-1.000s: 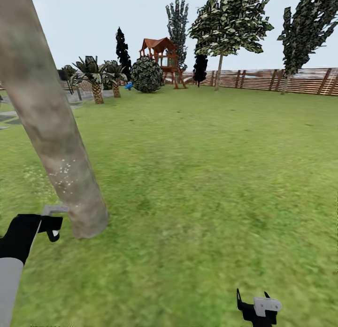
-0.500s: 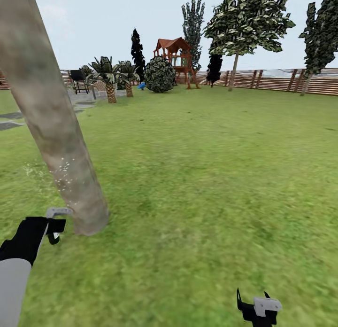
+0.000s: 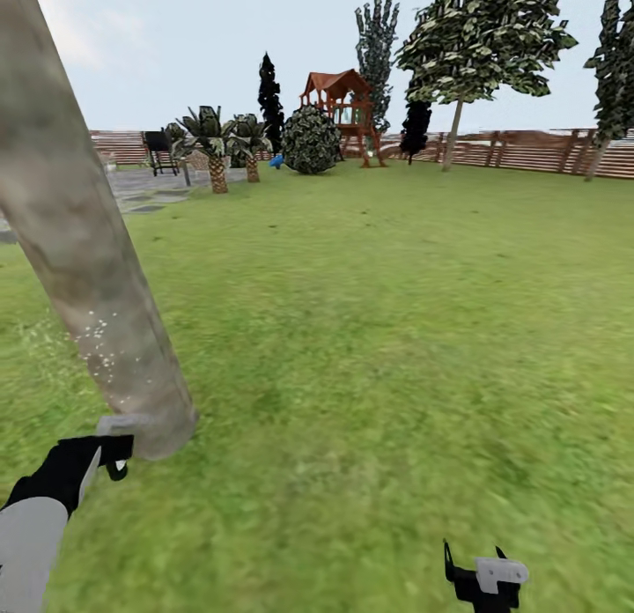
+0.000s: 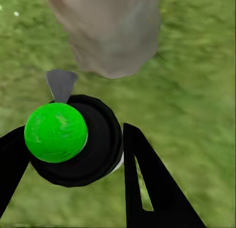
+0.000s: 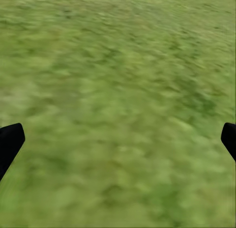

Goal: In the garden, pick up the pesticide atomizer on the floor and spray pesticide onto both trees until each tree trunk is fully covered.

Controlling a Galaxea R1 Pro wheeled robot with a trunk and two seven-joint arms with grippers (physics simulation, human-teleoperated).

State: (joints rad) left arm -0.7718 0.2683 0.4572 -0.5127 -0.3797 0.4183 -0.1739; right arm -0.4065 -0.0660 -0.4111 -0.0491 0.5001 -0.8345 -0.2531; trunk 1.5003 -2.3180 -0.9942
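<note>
A thick mottled grey-brown tree trunk (image 3: 84, 234) leans up the left of the head view, with white specks low on its bark. My left gripper (image 3: 99, 459) is shut on the pesticide atomizer (image 3: 121, 424), whose black top sits just short of the trunk's base. In the left wrist view the atomizer (image 4: 98, 144) shows a dark round top with a green dot, held between the black fingers (image 4: 142, 174) of the left gripper (image 4: 73, 156), its grey nozzle facing the trunk (image 4: 110, 31). My right gripper (image 3: 480, 579) hangs open over bare grass, its fingertips (image 5: 10, 142) wide apart.
Lawn (image 3: 379, 331) stretches ahead and to the right. Far off stand small palms (image 3: 216, 142), a round shrub (image 3: 310, 140), a wooden play tower (image 3: 342, 111), leafy trees (image 3: 480, 40) and a brown fence (image 3: 528, 151). A paved patch (image 3: 145, 190) lies at the far left.
The head view has swung left, so the background has slid right. My left gripper with the atomizer has dropped lower and closer to the trunk's base. The right gripper has held still.
</note>
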